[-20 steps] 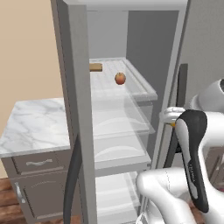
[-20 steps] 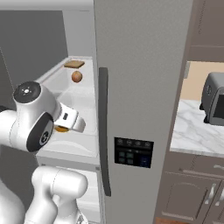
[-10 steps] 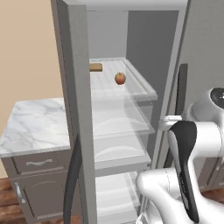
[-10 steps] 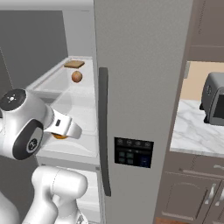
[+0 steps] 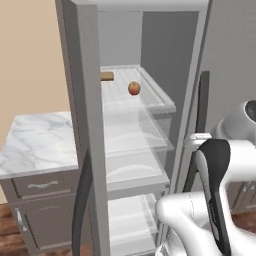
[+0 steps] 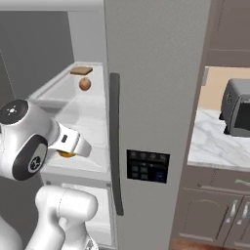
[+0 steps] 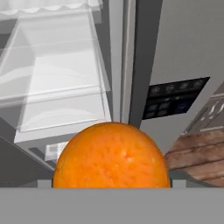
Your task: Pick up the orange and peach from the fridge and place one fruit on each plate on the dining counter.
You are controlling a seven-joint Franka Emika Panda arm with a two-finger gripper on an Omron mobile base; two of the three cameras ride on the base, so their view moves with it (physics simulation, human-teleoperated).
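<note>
The bright orange (image 7: 111, 157) sits large and close at the bottom of the hand view, hiding the fingertips. My gripper (image 6: 68, 152) is shut on it, and the orange (image 6: 65, 155) peeks out under the white hand, just outside the open fridge (image 6: 156, 73). The dull reddish peach (image 5: 134, 88) rests on the upper shelf of the fridge (image 5: 87, 110), also seen as the peach (image 6: 85, 84) from the right. The plates and the dining counter are out of view.
A flat brown item (image 5: 107, 76) lies behind the peach on the same shelf. A marble-topped drawer cabinet (image 5: 37, 142) stands left of the fridge. A toaster (image 6: 237, 114) sits on the counter (image 6: 215, 146) to the right. The door's dark handle (image 6: 115, 141) is close to the hand.
The arm has drawn back and sunk a little with the orange still held. The peach and the fridge have stayed put.
</note>
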